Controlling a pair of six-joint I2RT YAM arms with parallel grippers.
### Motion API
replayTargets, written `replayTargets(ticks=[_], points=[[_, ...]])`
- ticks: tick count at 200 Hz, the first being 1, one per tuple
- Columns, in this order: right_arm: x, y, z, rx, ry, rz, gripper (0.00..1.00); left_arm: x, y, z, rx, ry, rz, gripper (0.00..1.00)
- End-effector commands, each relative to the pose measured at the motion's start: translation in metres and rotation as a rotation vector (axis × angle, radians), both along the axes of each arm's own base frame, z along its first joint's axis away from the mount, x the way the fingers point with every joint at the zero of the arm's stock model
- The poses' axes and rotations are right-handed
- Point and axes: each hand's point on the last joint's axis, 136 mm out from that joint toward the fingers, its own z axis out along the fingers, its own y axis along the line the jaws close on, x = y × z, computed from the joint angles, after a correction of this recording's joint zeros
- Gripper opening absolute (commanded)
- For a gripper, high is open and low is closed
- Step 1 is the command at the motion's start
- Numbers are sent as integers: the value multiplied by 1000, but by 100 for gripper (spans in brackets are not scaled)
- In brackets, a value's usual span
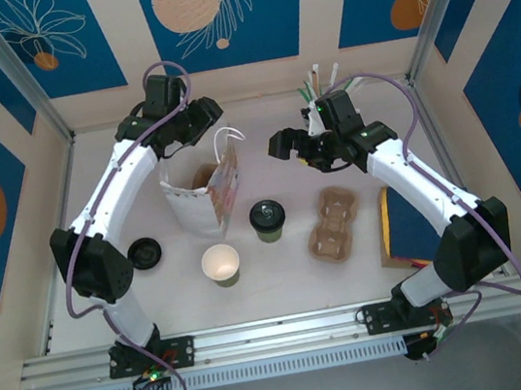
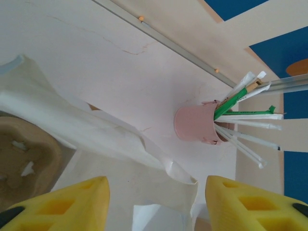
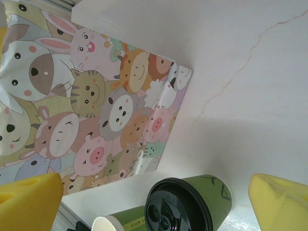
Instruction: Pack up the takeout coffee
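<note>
The takeout coffee [image 1: 267, 218], a dark-green cup under a black lid, stands on the table just right of the gift bag [image 1: 204, 198]. In the right wrist view the takeout coffee [image 3: 214, 192] sits low between my wide-spread yellow fingers [image 3: 29, 197], with the bag's cartoon-animal side [image 3: 96, 106] behind it. My right gripper [image 1: 291, 146] hangs open above and behind the cup. My left gripper [image 1: 201, 123] is over the bag's far rim. In its wrist view the left gripper [image 2: 156, 195] is open, and the bag's white paper edge [image 2: 183, 175] lies loose between the fingers.
A lidless green cup [image 1: 221, 264] and a loose black lid [image 1: 144, 254] sit in front of the bag. A cardboard cup carrier [image 1: 333, 223] lies to the right, a second brown carrier [image 2: 26, 151] inside the bag. A pink cup of straws [image 2: 195, 124] stands at the back wall.
</note>
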Motion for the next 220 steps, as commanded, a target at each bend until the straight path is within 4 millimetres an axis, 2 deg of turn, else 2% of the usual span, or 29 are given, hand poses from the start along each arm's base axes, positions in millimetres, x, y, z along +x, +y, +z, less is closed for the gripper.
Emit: replayTargets(ticks=[1, 13, 25, 44, 51, 90, 107, 138, 171, 220], points=[[6, -5, 24, -24, -71, 10, 99, -16, 10, 38, 51, -87, -24, 55], [12, -4, 32, -38, -100, 26, 99, -21, 14, 45, 75, -103, -38, 57], [19, 1, 41, -48, -139, 68, 99, -26, 17, 53, 96, -123, -56, 64], [33, 9, 52, -86, -187, 128, 99, -36, 26, 63, 143, -149, -59, 67], [40, 11, 56, -108, -203, 136, 99, -40, 31, 66, 160, -156, -56, 72], [74, 43, 67, -194, -291, 269, 100, -56, 41, 68, 195, -177, -69, 72], [86, 62, 70, -222, -326, 330, 94, -61, 45, 69, 208, -184, -72, 72], [102, 95, 62, -240, -343, 417, 86, -70, 43, 61, 197, -171, -98, 72], [108, 122, 52, -247, -367, 480, 79, -76, 43, 46, 195, -126, -105, 72], [116, 126, 29, -312, -362, 493, 74, -80, 41, 22, 170, -75, -98, 71]])
